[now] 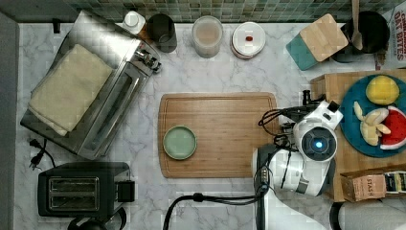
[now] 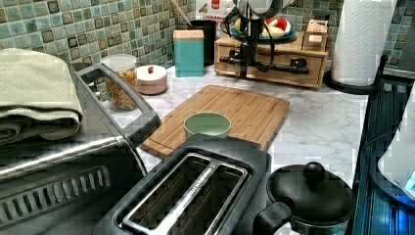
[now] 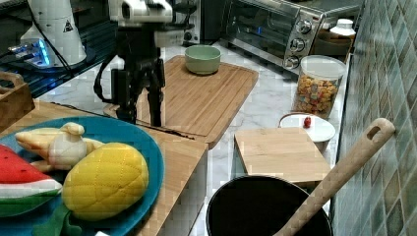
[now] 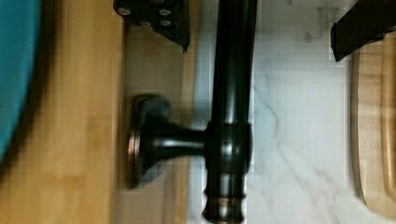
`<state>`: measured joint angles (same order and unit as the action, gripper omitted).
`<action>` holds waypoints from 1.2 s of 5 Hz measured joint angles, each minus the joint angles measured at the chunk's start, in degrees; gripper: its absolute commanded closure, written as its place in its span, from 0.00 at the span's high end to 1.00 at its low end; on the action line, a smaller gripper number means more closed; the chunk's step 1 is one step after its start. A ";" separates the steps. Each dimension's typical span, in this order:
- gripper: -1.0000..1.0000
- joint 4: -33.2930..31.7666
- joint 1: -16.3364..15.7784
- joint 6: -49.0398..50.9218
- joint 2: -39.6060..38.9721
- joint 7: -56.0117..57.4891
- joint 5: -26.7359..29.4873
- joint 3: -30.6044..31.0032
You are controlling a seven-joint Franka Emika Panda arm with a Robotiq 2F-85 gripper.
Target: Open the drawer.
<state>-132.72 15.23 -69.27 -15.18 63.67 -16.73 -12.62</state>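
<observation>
Drawer (image 2: 271,66): shut, at worktop's back edge. Gripper (image 4: 261,28): spread wide astride bar handle (image 4: 231,112), holding nothing. Step: grasp pending; next, close on it, pull outward.

black handle (image 4: 231,112), teal plate (image 1: 354,117), green bowl (image 1: 179,142)

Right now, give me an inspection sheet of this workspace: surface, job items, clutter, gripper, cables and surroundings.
Surface: white marble counter, with a cutting board in the middle.
Job's things: drawer in the wooden stand looks shut; its black bar handle runs between the fingers.
Clutter: green bowl on the board, toaster oven with a folded towel on top, toaster, cereal jar, blue plate of toy food on the stand.
Grippers: gripper open, straddling the handle, not closed on it.
Cables: black bundle on the arm; a cord across the counter.
Surroundings: green tile wall, paper towel roll.
</observation>
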 measured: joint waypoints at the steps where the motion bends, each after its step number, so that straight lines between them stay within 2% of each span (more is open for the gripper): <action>1: 1.00 -0.11 -0.03 1.57 -2.73 -2.69 -1.79 -0.31; 3: 1.00 -0.34 0.08 3.58 -2.50 -3.36 -1.83 -0.24; 4: 1.00 -0.56 1.78 5.71 -0.62 3.30 5.60 1.56; 5: 1.00 -1.57 4.28 3.58 0.32 6.83 14.74 3.40; 6: 1.00 -2.80 4.15 -2.13 0.43 5.04 14.72 3.55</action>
<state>-135.52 19.39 -71.40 -14.74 68.71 -2.01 -9.08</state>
